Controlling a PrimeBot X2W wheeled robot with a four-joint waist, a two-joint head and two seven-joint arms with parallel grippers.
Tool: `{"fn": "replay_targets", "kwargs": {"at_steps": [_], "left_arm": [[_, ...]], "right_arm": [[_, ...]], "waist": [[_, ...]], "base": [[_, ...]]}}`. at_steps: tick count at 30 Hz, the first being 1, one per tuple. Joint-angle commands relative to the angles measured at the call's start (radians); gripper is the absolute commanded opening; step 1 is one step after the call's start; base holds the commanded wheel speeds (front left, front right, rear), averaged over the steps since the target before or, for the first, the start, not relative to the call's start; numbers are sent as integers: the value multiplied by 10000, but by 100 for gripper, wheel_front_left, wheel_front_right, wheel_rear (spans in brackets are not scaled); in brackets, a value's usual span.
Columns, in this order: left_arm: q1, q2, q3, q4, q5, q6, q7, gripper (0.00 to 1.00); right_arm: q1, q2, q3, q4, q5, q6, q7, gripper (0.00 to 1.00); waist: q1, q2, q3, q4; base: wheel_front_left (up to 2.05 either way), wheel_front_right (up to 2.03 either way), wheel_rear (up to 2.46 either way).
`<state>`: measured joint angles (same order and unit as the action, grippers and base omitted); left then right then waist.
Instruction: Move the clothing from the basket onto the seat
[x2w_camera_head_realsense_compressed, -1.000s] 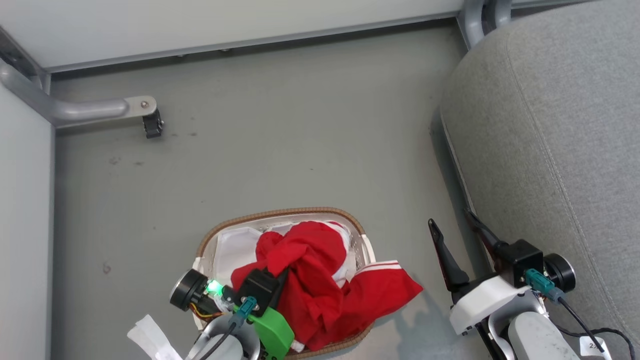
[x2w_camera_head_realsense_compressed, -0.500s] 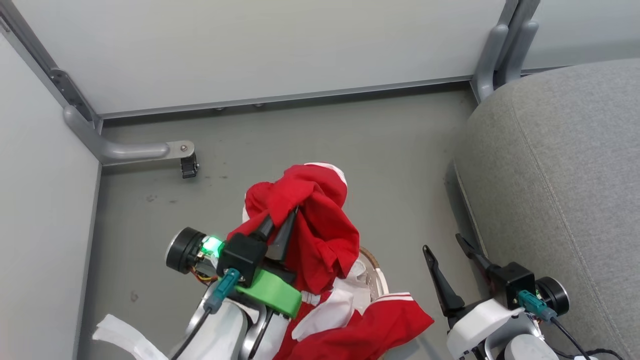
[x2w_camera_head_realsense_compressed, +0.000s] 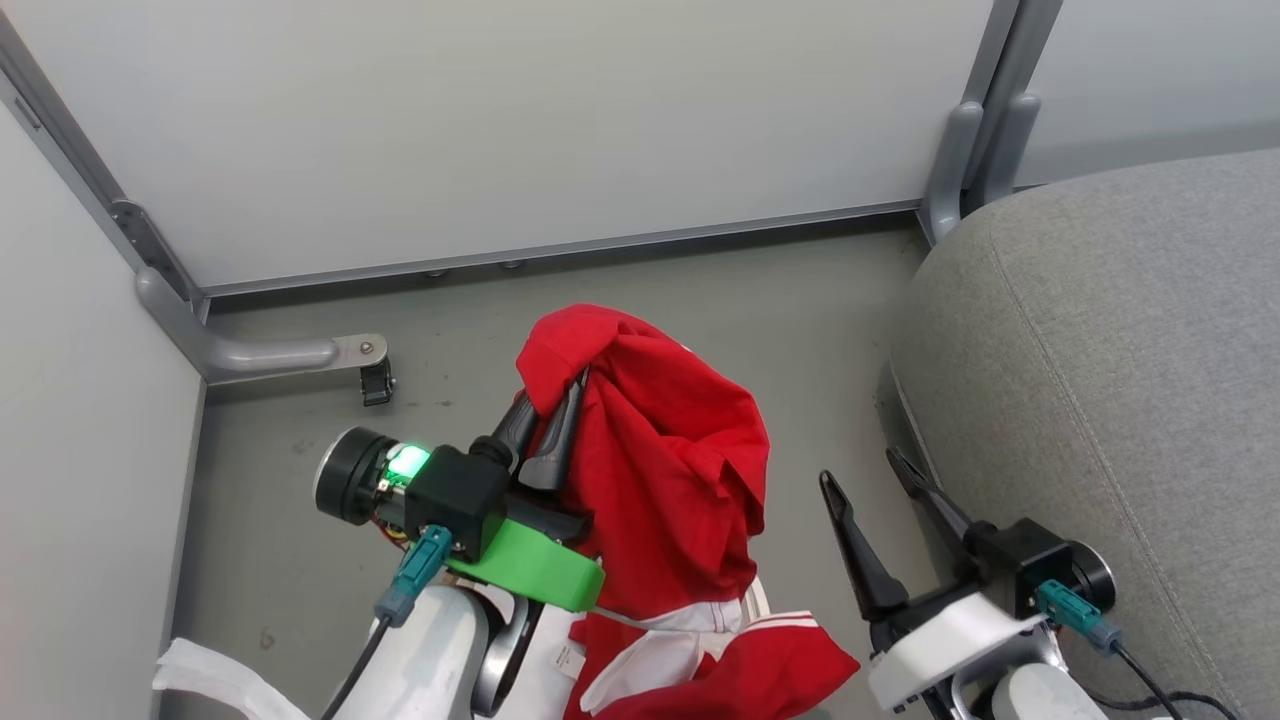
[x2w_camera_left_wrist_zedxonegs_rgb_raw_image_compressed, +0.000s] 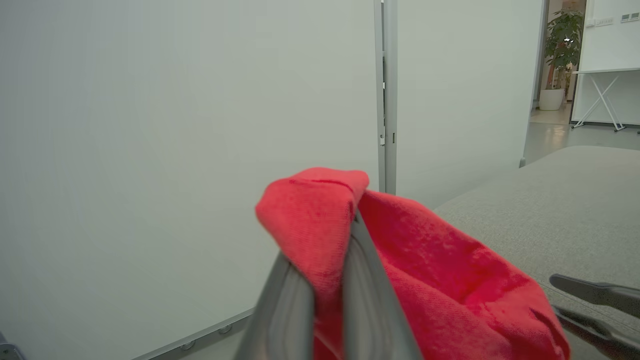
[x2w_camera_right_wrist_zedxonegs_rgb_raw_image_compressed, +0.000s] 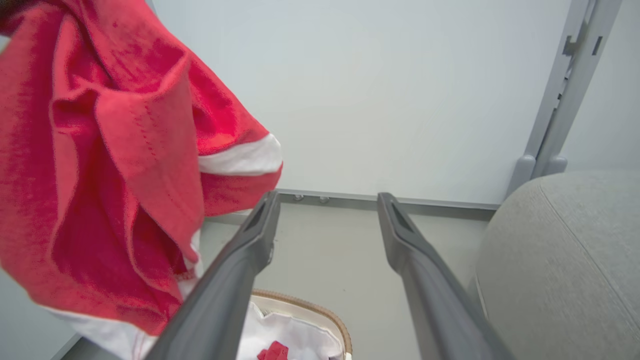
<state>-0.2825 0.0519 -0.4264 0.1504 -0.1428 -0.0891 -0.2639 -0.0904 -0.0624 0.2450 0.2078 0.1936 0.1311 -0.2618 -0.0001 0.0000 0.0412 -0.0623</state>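
My left gripper (x2w_camera_head_realsense_compressed: 555, 392) is shut on a bunched fold of the red clothing (x2w_camera_head_realsense_compressed: 670, 480), which hangs from it above the floor. In the left wrist view its fingers (x2w_camera_left_wrist_zedxonegs_rgb_raw_image_compressed: 372, 305) pinch the red fabric (x2w_camera_left_wrist_zedxonegs_rgb_raw_image_compressed: 450, 280). A second red garment with white stripes (x2w_camera_head_realsense_compressed: 770, 665) lies below at the bottom edge. The basket (x2w_camera_right_wrist_zedxonegs_rgb_raw_image_compressed: 320, 306) shows under the hanging garment (x2w_camera_right_wrist_zedxonegs_rgb_raw_image_compressed: 100, 175) in the right wrist view, with its white liner and a scrap of red inside. My right gripper (x2w_camera_head_realsense_compressed: 858, 467) stands open and empty beside the grey seat (x2w_camera_head_realsense_compressed: 1100, 380).
White partition panels close off the back and left. A grey metal foot with a small black caster (x2w_camera_head_realsense_compressed: 368, 372) sticks out at the left, and a grey post (x2w_camera_head_realsense_compressed: 975, 150) stands by the seat's corner. A white paper strip (x2w_camera_head_realsense_compressed: 200, 680) hangs by my left forearm.
My left gripper has risen out of the basket with the red garment and carries it higher and a little to the right. The head camera has tilted up. The right gripper stays open.
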Motion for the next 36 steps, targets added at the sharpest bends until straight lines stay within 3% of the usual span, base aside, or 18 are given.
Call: {"fn": "replay_targets", "kwargs": {"at_steps": [1, 8, 15, 23, 25, 30, 31, 32, 36], "left_arm": [[175, -7, -28, -50, -119, 0, -9, 0], [176, -7, -275, -7, -195, 48, -9, 0], [13, -8, -788, -21, -342, -55, -9, 0], [-77, -7, -1596, -97, -655, -93, -9, 0], [-65, -7, -1712, -68, -721, -71, -9, 0], [-19, -7, -1707, 36, -637, 16, -9, 0], [-20, -7, -1649, 0, -570, 45, -9, 39], [29, -6, -1634, 61, -612, 52, -9, 100], [119, -3, -1495, 195, -482, 85, -9, 100]], "right_arm": [[-163, 15, 204, -398, 199, -7, -45, 100], [-1359, -670, 2125, -1719, 932, -7, -36, 100], [-2914, -1232, 3853, -305, 1222, -8, -36, 100], [-3912, -764, 5246, 1650, 1918, -8, -36, 100], [-3957, -650, 5347, 1849, 2106, -8, -36, 0], [-3709, -509, 4918, 1752, 2138, -8, -36, 0], [-3591, -489, 4796, 1688, 2094, -8, -36, 0], [-3520, -476, 4686, 1625, 2049, -8, -36, 0], [-3088, -491, 4097, 1297, 1834, -8, -36, 0]], "waist": [[1, 0, 1, 10], [1, 0, 45, 111], [1, 0, 53, 373], [1, 0, 61, 693], [1, 0, 64, 705], [1, 0, 97, 476], [1, 0, 106, 376], [1, 0, 110, 291], [1, 0, 162, -212]], "base": [[0, 0, 0], [0, 0, 0], [0, 0, 0], [0, 0, 0], [0, 0, 0], [0, 0, 0], [0, 0, 0], [0, 0, 0], [0, 0, 0]]}}
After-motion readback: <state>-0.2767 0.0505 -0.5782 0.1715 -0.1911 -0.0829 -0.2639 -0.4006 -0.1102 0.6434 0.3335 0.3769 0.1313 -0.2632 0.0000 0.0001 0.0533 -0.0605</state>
